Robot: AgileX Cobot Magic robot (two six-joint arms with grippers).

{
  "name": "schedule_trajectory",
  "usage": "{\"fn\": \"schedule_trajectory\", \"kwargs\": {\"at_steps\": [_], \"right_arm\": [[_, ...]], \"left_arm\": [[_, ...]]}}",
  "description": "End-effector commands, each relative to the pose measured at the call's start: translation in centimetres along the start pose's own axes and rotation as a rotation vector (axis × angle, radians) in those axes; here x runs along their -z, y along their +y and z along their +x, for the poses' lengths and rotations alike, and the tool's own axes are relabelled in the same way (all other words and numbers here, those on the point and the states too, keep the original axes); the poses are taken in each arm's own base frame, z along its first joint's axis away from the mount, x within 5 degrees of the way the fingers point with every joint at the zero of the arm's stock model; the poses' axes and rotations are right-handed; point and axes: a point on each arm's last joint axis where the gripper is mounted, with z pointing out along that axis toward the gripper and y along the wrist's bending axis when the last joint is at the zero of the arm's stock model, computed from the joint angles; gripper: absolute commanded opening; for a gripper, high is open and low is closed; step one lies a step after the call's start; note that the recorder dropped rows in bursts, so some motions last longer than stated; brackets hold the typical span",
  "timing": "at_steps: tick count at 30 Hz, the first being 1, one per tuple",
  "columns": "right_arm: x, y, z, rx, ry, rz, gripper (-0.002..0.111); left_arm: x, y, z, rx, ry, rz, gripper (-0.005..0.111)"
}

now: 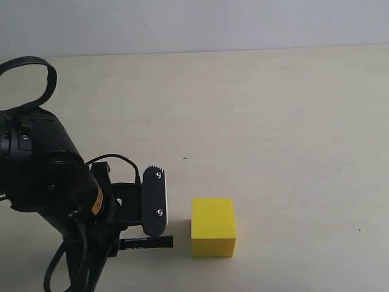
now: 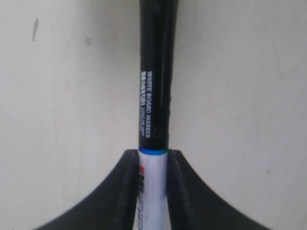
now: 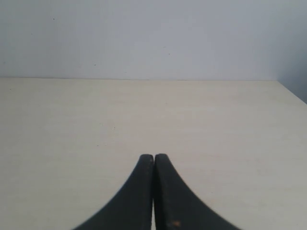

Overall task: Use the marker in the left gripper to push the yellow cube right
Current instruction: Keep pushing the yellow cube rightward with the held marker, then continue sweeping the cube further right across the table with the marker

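The yellow cube [image 1: 213, 227] rests on the pale table near the front, right of centre-left. My left gripper [image 1: 153, 237] is low at the cube's left and shut on the marker [image 1: 146, 243], which lies level and points right; its black cap ends a short gap left of the cube. In the left wrist view the marker [image 2: 156, 96] runs straight out from between the black fingers [image 2: 125, 191], white barrel clamped, black cap ahead. The cube is out of that view. My right gripper [image 3: 153, 157] is shut on nothing over bare table; it is not in the exterior view.
The cream table [image 1: 273, 121] stretches behind and to the right of the cube up to a grey wall. A looped black cable [image 1: 27, 67] rises over the left arm. The table's right edge [image 3: 292, 93] shows in the right wrist view.
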Motion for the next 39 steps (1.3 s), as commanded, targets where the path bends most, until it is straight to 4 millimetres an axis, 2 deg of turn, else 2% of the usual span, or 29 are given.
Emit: {"fn": "schedule_trajectory", "kwargs": {"at_steps": [1, 30, 39], "right_arm": [[0.0, 0.0, 0.1, -0.006, -0.006, 0.005, 0.0], [0.0, 0.0, 0.1, -0.006, -0.006, 0.005, 0.0], [0.0, 0.0, 0.1, -0.006, -0.006, 0.005, 0.0]], "left_arm": [[0.1, 0.2, 0.4, -0.004, 0.032, 0.005, 0.0], [0.1, 1.0, -0.9, -0.004, -0.115, -0.085, 0.0], [-1.4, 0.9, -0.9, -0.005, -0.067, -0.055, 0.0]]}}
